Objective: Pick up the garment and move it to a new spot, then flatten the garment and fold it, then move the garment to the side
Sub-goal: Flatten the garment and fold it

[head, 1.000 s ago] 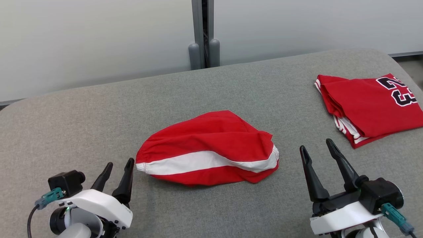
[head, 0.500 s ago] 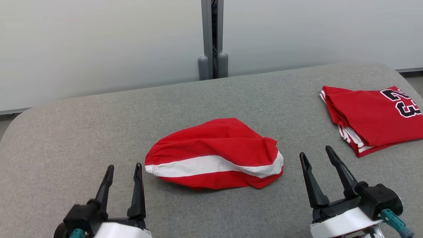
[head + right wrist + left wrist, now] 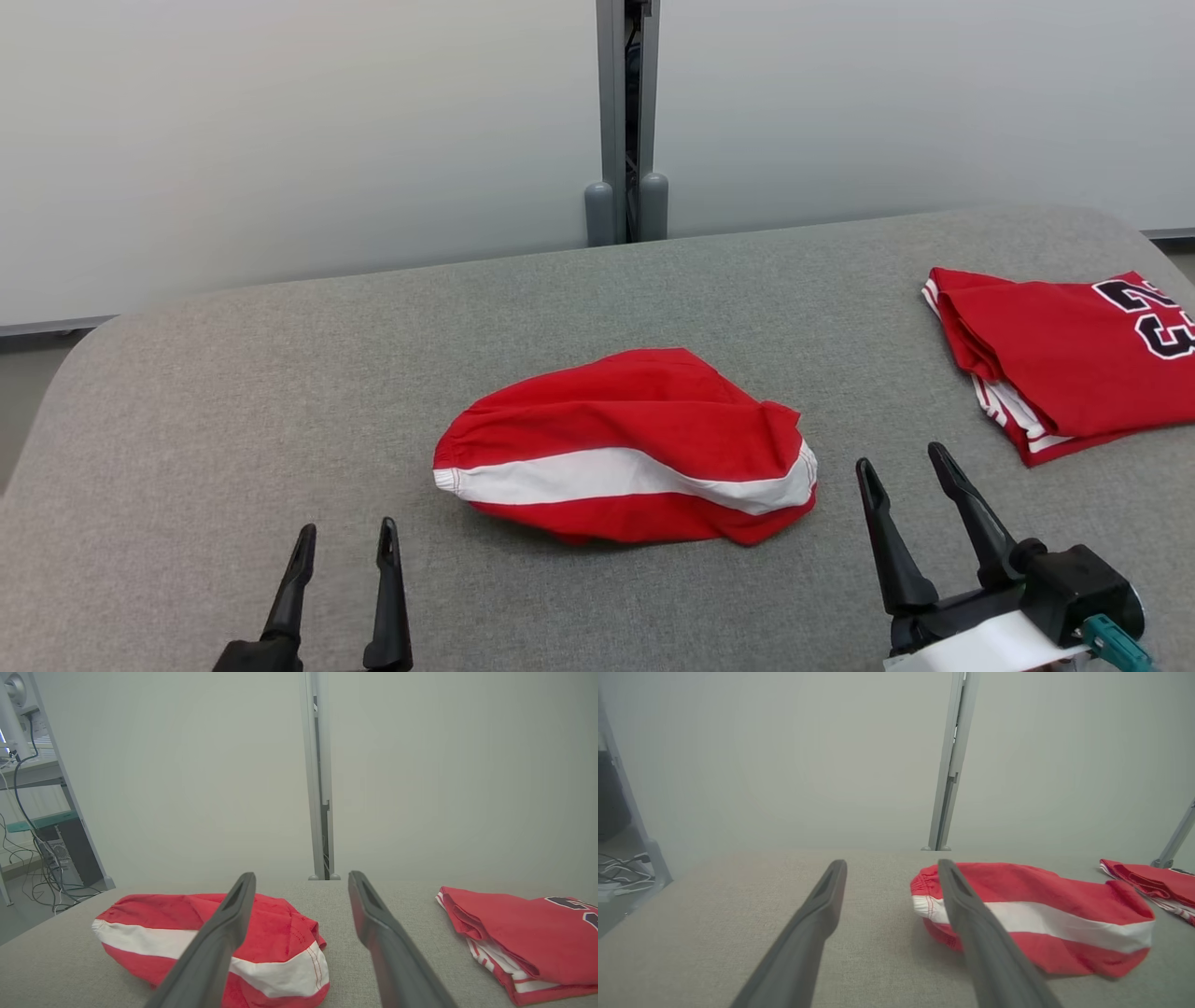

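Lying in a crumpled mound on the grey padded surface (image 3: 233, 392), the red white-striped garment (image 3: 625, 448) sits between the claws: just ahead-right of the left claw (image 3: 346, 528), just ahead-left of the right claw (image 3: 900, 456). Both claws are spread wide and empty, clear of the cloth, flanking it probably so each can take an end (the pick-up looks not yet begun). A folded red jersey (image 3: 1064, 364) lies ahead and right of the right claw, likely already set aside.

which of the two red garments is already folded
The red jersey with the black number, at the right, lies folded flat; the red garment with the white stripe, in the middle, is a rumpled mound.
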Robot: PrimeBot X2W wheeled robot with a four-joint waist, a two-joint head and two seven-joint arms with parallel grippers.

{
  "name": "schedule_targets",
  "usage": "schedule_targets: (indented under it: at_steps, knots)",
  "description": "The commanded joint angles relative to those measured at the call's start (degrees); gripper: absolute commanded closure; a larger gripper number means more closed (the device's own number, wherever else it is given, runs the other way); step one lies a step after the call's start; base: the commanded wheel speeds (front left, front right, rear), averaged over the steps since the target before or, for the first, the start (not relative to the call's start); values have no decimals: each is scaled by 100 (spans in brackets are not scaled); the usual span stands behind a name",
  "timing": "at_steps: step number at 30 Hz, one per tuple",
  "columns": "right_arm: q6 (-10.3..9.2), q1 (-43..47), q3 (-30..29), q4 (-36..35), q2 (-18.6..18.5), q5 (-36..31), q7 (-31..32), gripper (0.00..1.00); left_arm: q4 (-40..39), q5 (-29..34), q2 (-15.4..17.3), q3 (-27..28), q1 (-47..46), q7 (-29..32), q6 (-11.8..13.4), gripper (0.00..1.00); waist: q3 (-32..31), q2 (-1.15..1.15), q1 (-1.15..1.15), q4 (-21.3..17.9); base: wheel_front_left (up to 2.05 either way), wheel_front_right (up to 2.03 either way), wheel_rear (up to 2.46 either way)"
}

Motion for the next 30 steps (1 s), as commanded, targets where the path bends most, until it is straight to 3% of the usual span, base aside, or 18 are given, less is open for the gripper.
schedule_targets:
  at_steps: [1, 10, 30]
  knots:
    - [-2, 66, -16, 0, -17, 35, -2, 0, -34, 60, -10, 65, 45, -20, -40, 0, -7, 0, 0, 13, 0, 0, 0]
    - [-2, 193, 0, 36, -14, 90, -1, 0, -336, 507, -250, 567, 215, -21, -160, 0, -26, 0, 0, 87, 0, 0, 0]
    - [-2, 239, 35, 110, -12, 147, -1, 0, -256, 559, -275, 356, 245, -21, -311, 0, -9, 0, 0, 94, 0, 0, 0]
